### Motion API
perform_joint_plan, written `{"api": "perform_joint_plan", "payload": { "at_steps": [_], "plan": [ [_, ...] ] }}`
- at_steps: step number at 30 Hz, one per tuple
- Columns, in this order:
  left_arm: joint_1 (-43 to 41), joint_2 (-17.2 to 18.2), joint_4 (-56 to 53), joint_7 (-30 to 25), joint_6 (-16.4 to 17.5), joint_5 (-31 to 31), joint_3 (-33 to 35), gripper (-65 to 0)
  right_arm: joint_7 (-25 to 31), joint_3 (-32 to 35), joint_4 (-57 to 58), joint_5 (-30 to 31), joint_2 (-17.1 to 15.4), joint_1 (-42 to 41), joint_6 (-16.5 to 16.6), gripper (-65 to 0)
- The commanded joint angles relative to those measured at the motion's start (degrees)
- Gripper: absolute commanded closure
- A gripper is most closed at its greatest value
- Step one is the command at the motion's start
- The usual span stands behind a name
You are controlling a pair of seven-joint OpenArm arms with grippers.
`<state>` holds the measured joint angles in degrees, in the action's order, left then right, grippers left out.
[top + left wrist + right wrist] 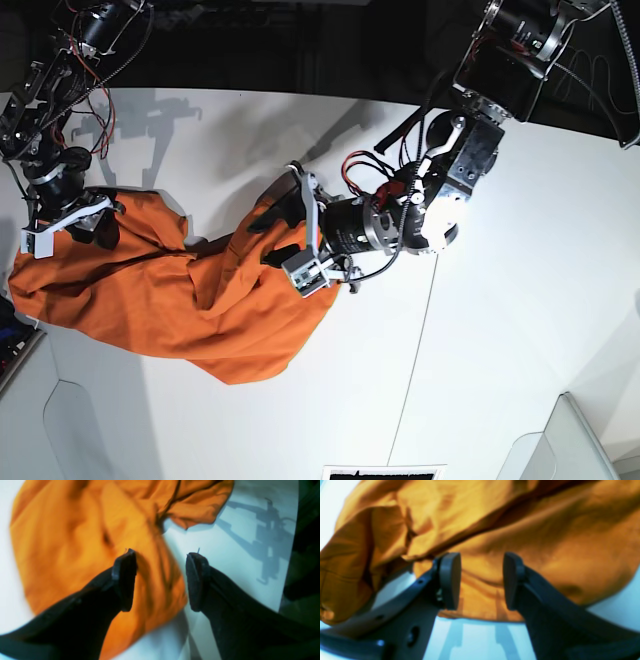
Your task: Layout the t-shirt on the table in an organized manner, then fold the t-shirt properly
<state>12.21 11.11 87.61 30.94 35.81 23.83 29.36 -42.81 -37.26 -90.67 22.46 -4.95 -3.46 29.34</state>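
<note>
The orange t-shirt (190,290) lies crumpled on the white table (500,330), spread as a long rumpled band across the left half of the base view, with heavy folds and one broad lobe reaching toward the table's near edge. A thin dark seam (415,360) in the tabletop runs just beside that lobe, clear of the cloth. The right gripper (80,222) sits at the shirt's far left end, held above the bunched fabric; in the right wrist view its two dark fingers (450,580) stand apart with a clear gap, and folded orange cloth fills the view ahead of and between them, though the pads pinch no fabric. Pale table surface shows below the shirt's hem in that view. The left gripper (300,232) reaches in from the other arm to the shirt's opposite end, near the middle of the table. In the left wrist view its jaws are spread wide and nothing is between them: one finger (125,580) hangs over the orange cloth, the other over bare white table, so the shirt's edge runs through the gap. A sleeve-like flap (200,507) of the shirt curls out onto the table beyond the fingers, and the arm's shadow (265,537) falls on the white surface nearby.
</note>
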Motion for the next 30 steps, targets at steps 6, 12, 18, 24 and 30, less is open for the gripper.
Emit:
{"api": "perform_joint_plan", "payload": {
  "at_steps": [6,12,18,24,30],
  "plan": [
    [3.63,-1.27,-5.53,-6.4,-6.69,-6.71,3.26,-34.1,3.85,0.33,2.75,0.83,-0.61,1.7,0.2,-26.2],
    [5.27,-0.83,-5.81,-6.56,-8.96,-10.29,3.23,0.0,7.23,0.33,9.7,-1.01,-1.68,1.73,0.2,-6.8],
    [5.22,6.6,-2.08,-6.58,-4.48,-10.32,3.23,0.0,8.68,0.31,14.03,-1.03,-3.8,1.77,0.24,0.0],
    [5.2,19.65,11.74,-7.23,-4.5,-9.4,3.23,0.0,9.49,0.2,13.9,-0.42,-8.74,1.4,0.24,0.0],
    [3.93,32.68,25.7,-7.21,-4.52,-5.55,3.23,0.0,9.42,-1.11,13.62,-0.39,-10.75,1.4,0.46,0.0]
  ]
}}
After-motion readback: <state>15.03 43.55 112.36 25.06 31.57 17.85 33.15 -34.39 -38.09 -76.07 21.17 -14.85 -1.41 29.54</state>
